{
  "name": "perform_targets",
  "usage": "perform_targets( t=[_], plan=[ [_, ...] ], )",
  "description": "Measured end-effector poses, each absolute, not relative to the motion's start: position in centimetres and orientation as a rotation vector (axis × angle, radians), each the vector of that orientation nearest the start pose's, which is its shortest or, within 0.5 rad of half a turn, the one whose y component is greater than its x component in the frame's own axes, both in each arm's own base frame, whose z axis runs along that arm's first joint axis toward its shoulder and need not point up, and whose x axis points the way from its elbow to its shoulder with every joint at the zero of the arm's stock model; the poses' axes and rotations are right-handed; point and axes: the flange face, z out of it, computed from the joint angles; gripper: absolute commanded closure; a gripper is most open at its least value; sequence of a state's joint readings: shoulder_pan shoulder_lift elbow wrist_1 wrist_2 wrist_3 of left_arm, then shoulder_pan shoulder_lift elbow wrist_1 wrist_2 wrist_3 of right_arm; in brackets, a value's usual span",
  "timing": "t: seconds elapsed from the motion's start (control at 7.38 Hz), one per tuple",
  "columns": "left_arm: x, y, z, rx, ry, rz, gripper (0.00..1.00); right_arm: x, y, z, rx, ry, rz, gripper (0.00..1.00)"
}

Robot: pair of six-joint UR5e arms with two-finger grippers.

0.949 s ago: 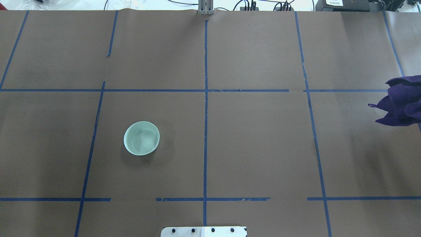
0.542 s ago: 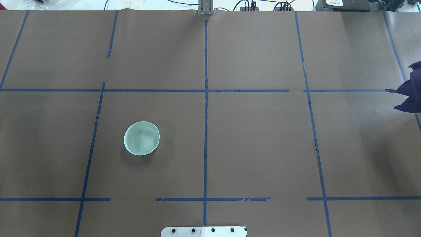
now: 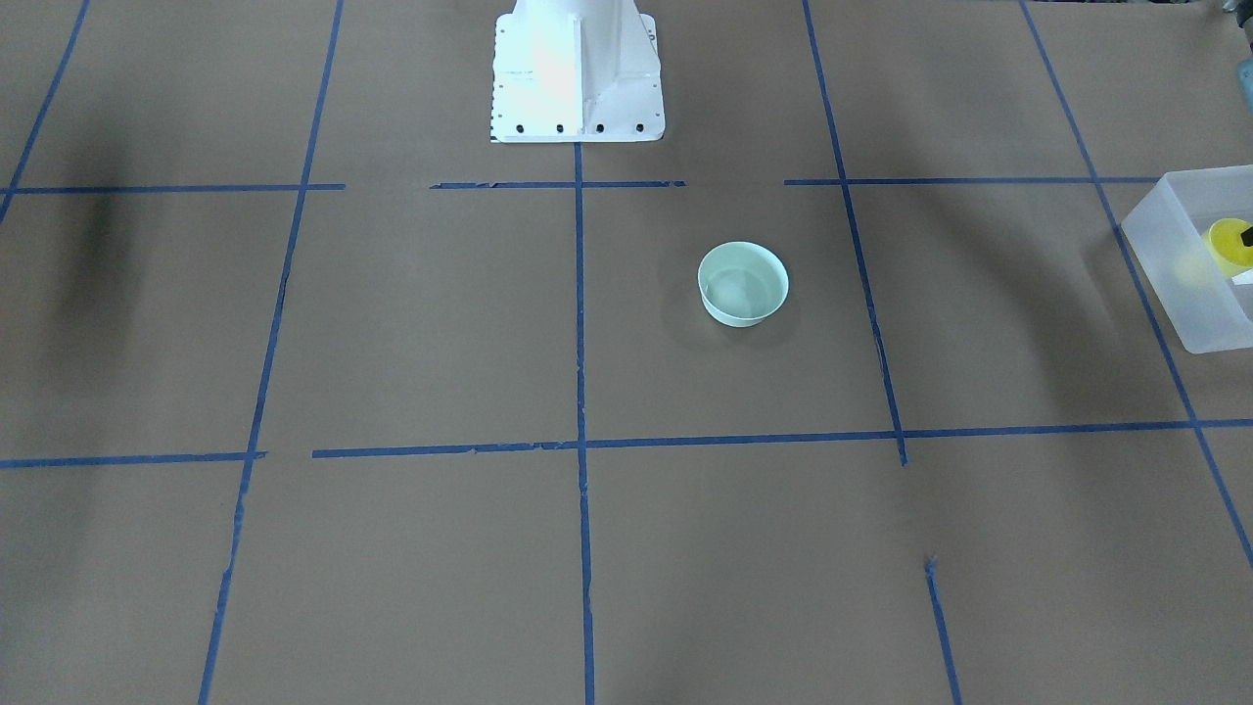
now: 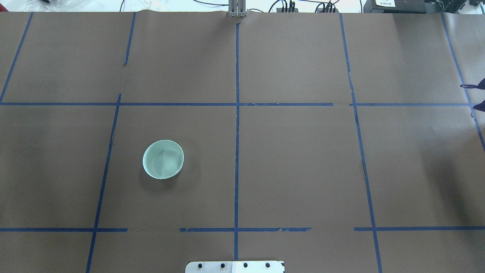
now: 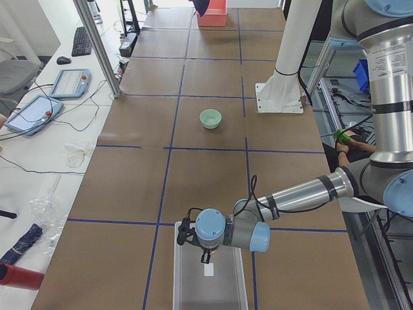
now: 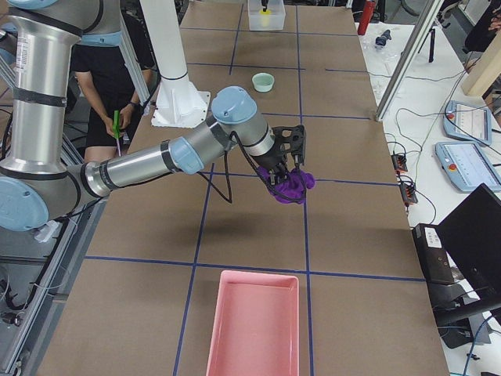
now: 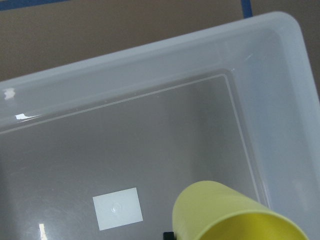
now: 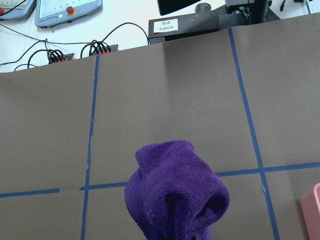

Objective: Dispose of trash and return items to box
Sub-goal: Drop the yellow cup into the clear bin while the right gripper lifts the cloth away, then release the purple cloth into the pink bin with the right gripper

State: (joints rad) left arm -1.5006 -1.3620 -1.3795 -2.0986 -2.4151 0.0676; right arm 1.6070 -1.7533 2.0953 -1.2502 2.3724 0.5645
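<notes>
Both extended outward: left tool (image 5: 193,240) releases yellow cup (image 7: 235,212) inside box (image 7: 150,65); right tool (image 6: 291,168) clamps purple cloth (image 8: 175,192) above table (image 4: 303,170).

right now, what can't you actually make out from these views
left gripper: in the left wrist view the yellow cup hides its fingers; how far open is unclear.
right gripper: the purple cloth covers its fingers in the right wrist view; the overhead view shows only the cloth's tip at the right edge.
box: cut off by the front-facing view's right edge.
</notes>
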Motion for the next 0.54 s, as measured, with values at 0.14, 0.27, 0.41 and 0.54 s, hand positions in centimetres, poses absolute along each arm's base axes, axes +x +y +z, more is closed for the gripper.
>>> perform_targets(
  t=[0.14, 0.27, 0.41, 0.54],
  plan=[
    [-3.2, -38.6, 78.2, 0.128, 0.843, 0.189, 0.00, 8.5, -41.1, 44.4, 0.433, -0.878, 0.278, 1.00],
    [-3.1, -39.0, 77.6, 0.142, 0.841, 0.195, 0.00, 9.4, -41.0, 44.6, 0.460, -0.848, 0.271, 1.00],
    [-3.2, -39.7, 76.1, 0.169, 0.838, 0.202, 0.00, 10.6, -41.0, 45.0, 0.489, -0.812, 0.260, 1.00],
    [-3.5, -40.5, 73.9, 0.216, 0.824, 0.211, 0.00, 12.0, -40.8, 45.8, 0.514, -0.763, 0.241, 1.00]
  ],
)
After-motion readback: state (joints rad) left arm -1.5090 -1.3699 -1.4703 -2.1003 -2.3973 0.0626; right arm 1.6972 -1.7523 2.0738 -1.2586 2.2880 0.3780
